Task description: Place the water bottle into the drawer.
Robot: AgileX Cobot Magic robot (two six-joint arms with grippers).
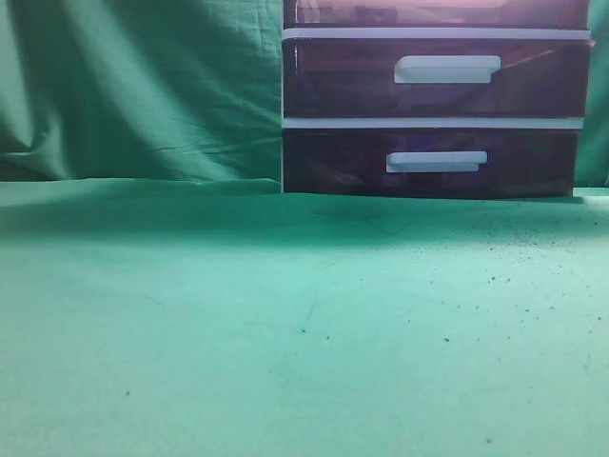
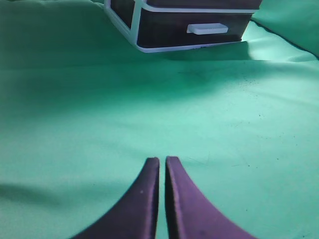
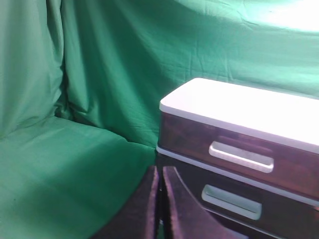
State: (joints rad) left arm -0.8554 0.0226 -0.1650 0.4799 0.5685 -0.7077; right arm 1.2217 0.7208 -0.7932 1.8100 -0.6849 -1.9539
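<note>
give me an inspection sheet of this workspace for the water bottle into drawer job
surface: green cloth over the table, wrinkled, with small dark specks
job's things: drawer unit at the back right, dark fronts, white handles, visible drawers shut; water bottle not seen in any view
clutter: nothing seen
end effectors: left end effector shut, empty, low over the cloth; right end effector shut, empty, raised facing the drawer unit
cables: nothing seen
surroundings: green backdrop curtain behind the table

Left gripper (image 2: 162, 162) low, jaws together, right gripper (image 3: 160, 170) raised, jaws together
</note>
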